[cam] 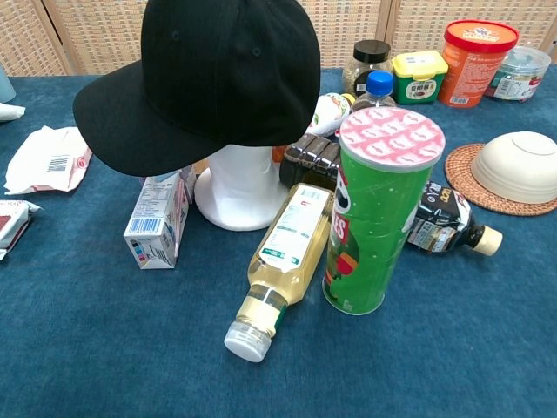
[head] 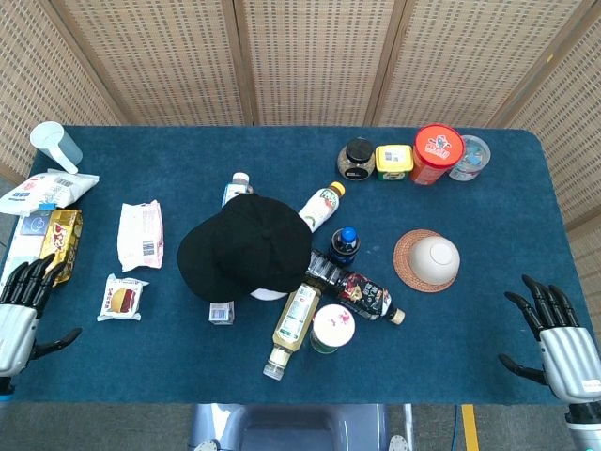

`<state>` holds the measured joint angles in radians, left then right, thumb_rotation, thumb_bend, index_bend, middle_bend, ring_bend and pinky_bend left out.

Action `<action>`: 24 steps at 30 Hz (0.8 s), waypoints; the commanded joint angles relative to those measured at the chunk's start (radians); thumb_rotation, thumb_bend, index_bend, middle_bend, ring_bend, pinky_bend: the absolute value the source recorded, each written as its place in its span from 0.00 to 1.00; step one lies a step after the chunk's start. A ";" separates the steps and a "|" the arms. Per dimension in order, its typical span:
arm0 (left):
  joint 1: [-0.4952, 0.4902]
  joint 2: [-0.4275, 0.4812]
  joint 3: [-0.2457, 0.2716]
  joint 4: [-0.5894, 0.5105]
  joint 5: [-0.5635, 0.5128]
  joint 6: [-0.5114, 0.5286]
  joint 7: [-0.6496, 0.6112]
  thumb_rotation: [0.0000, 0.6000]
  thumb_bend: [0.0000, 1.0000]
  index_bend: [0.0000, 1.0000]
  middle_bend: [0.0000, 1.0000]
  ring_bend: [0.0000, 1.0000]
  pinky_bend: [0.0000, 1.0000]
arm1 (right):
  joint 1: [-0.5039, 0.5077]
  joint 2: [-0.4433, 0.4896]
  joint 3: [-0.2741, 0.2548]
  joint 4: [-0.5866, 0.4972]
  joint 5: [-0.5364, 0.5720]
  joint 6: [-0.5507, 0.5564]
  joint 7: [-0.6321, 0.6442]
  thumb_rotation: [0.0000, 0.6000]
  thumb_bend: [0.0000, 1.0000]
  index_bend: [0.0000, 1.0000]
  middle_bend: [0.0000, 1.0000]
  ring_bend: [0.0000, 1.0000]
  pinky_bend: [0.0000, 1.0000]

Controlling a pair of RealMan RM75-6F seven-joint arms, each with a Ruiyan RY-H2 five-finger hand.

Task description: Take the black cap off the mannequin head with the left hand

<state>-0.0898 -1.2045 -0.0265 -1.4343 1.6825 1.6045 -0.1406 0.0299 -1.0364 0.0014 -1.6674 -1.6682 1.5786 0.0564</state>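
A black cap (head: 246,246) sits on the white mannequin head (cam: 242,185) near the table's middle, its brim pointing toward the front left; in the chest view the black cap (cam: 209,78) hides all but the head's neck and base. My left hand (head: 21,310) hovers open at the front left edge, fingers apart, well left of the cap. At the front right corner, my right hand (head: 556,340) is open too, holding nothing. Neither hand shows in the chest view.
Around the mannequin lie a small carton (cam: 158,218), a yellow-drink bottle (cam: 281,257), a green chip can (cam: 379,213), a dark bottle (head: 359,289) and a blue-capped bottle (head: 344,242). Snack packets (head: 141,235) lie at left. Jars and a red tub (head: 432,153) stand at the back; a bowl (head: 434,257) rests on a coaster.
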 commanded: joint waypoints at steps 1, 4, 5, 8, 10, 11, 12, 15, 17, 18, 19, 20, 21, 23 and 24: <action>-0.047 -0.091 -0.030 0.161 0.081 0.081 -0.111 1.00 0.09 0.00 0.00 0.00 0.02 | 0.000 0.000 0.000 -0.002 -0.002 0.001 0.000 1.00 0.12 0.16 0.00 0.00 0.00; -0.078 -0.141 -0.049 0.254 0.100 0.115 -0.173 1.00 0.09 0.00 0.00 0.00 0.02 | 0.001 -0.001 -0.002 -0.003 -0.002 -0.003 -0.004 1.00 0.12 0.16 0.00 0.00 0.00; -0.090 -0.159 -0.054 0.282 0.104 0.121 -0.191 1.00 0.09 0.00 0.00 0.00 0.02 | 0.002 -0.001 -0.003 -0.004 -0.002 -0.006 -0.004 1.00 0.12 0.16 0.00 0.00 0.00; -0.115 -0.199 -0.068 0.336 0.101 0.126 -0.221 1.00 0.09 0.00 0.00 0.00 0.02 | 0.003 -0.002 -0.004 -0.003 -0.002 -0.010 -0.007 1.00 0.12 0.16 0.00 0.00 0.00; -0.135 -0.230 -0.078 0.360 0.093 0.122 -0.242 1.00 0.09 0.00 0.00 0.00 0.02 | 0.004 -0.004 -0.005 -0.003 -0.003 -0.014 -0.010 1.00 0.12 0.16 0.00 0.00 0.00; -0.142 -0.241 -0.081 0.365 0.090 0.119 -0.247 1.00 0.09 0.00 0.00 0.00 0.02 | 0.005 -0.004 -0.006 -0.003 -0.003 -0.015 -0.010 1.00 0.12 0.16 0.00 0.00 0.00; -0.153 -0.257 -0.086 0.373 0.085 0.114 -0.252 1.00 0.09 0.00 0.00 0.00 0.02 | 0.005 -0.004 -0.006 -0.003 -0.003 -0.017 -0.010 1.00 0.12 0.16 0.00 0.00 0.00; -0.179 -0.299 -0.096 0.390 0.071 0.096 -0.255 1.00 0.09 0.00 0.00 0.00 0.02 | 0.006 -0.005 -0.007 -0.003 -0.003 -0.019 -0.010 1.00 0.12 0.16 0.00 0.00 0.00; -0.196 -0.321 -0.100 0.393 0.064 0.080 -0.249 1.00 0.09 0.00 0.00 0.00 0.02 | 0.006 -0.005 -0.007 -0.002 -0.002 -0.021 -0.008 1.00 0.12 0.16 0.00 0.00 0.00; -0.204 -0.332 -0.101 0.393 0.060 0.073 -0.245 1.00 0.09 0.00 0.00 0.00 0.02 | 0.007 -0.004 -0.007 -0.002 -0.001 -0.022 -0.007 1.00 0.12 0.16 0.00 0.00 0.00; -0.209 -0.339 -0.101 0.391 0.059 0.068 -0.241 1.00 0.09 0.00 0.00 0.00 0.02 | 0.007 -0.004 -0.007 -0.002 -0.001 -0.023 -0.006 1.00 0.12 0.16 0.00 0.00 0.00; -0.215 -0.346 -0.101 0.389 0.058 0.063 -0.235 1.00 0.09 0.00 0.00 0.00 0.02 | 0.007 -0.004 -0.007 -0.001 0.000 -0.024 -0.005 1.00 0.12 0.16 0.00 0.00 0.00; -0.222 -0.354 -0.101 0.385 0.056 0.057 -0.226 1.00 0.09 0.00 0.00 0.00 0.02 | 0.007 -0.004 -0.007 -0.001 0.001 -0.025 -0.004 1.00 0.12 0.16 0.00 0.00 0.00; -0.232 -0.367 -0.101 0.378 0.052 0.046 -0.213 1.00 0.09 0.00 0.00 0.00 0.02 | 0.008 -0.004 -0.008 0.000 0.002 -0.026 -0.003 1.00 0.12 0.16 0.00 0.00 0.00; -0.238 -0.374 -0.102 0.374 0.048 0.039 -0.207 1.00 0.09 0.00 0.00 0.00 0.02 | 0.008 -0.004 -0.008 0.000 0.003 -0.028 -0.003 1.00 0.12 0.16 0.00 0.00 0.00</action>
<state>-0.3219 -1.5721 -0.1274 -1.0559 1.7348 1.6502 -0.3529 0.0380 -1.0403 -0.0063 -1.6674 -1.6659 1.5515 0.0535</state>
